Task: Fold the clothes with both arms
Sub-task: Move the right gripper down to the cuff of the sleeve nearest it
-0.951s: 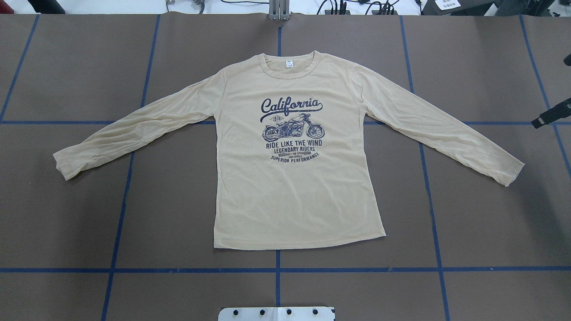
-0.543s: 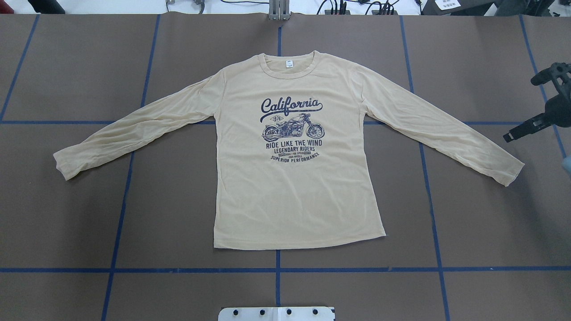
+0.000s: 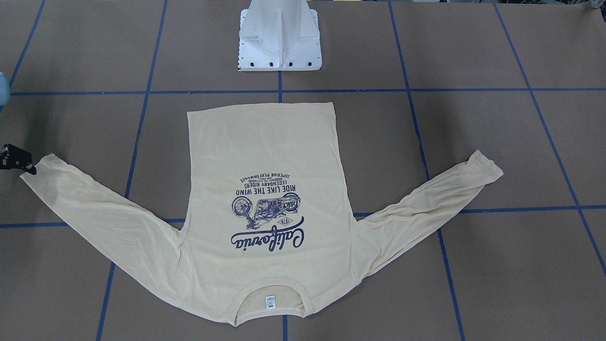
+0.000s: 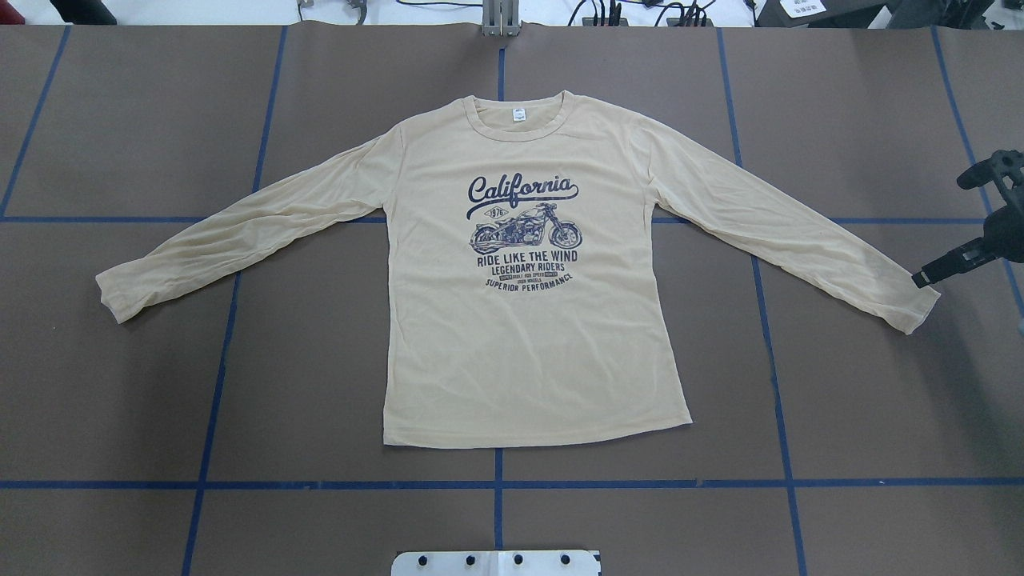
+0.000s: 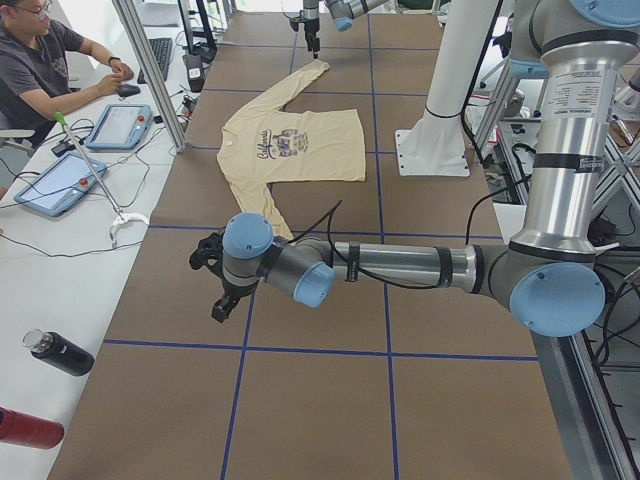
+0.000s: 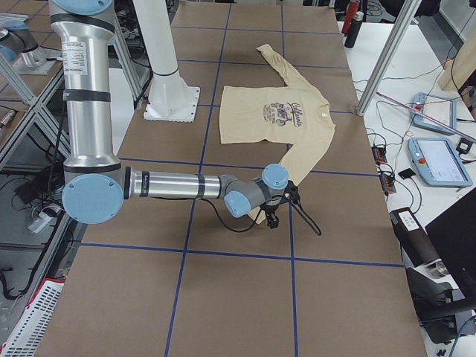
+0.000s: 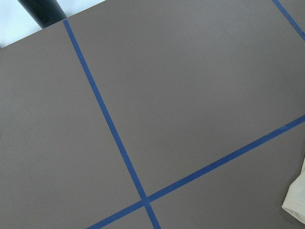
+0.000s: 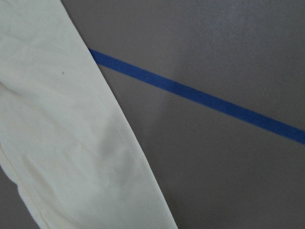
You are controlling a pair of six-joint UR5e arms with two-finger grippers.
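The cream-yellow long-sleeved shirt (image 4: 528, 344) lies flat, print up, sleeves spread, neck away from the robot; it also shows in the front view (image 3: 260, 151). My right gripper (image 4: 920, 280) hangs just above and beside the cuff (image 4: 912, 308) of the sleeve on my right, apart from it, its fingers open and empty. It shows at the front view's left edge (image 3: 28, 168). The right wrist view shows that sleeve (image 8: 62, 143). My left gripper (image 5: 218, 312) shows only in the exterior left view, beyond the other cuff (image 7: 296, 202); I cannot tell whether it is open or shut.
The white pedestal base (image 3: 279, 42) stands behind the shirt's hem. Blue tape lines (image 4: 496, 484) cross the brown table. An operator (image 5: 40, 60), tablets and bottles (image 5: 60, 352) are on the bench across the table from me.
My right gripper has come in from the right edge and moved down and nearer to the right sleeve's cuff. The shirt has not moved.
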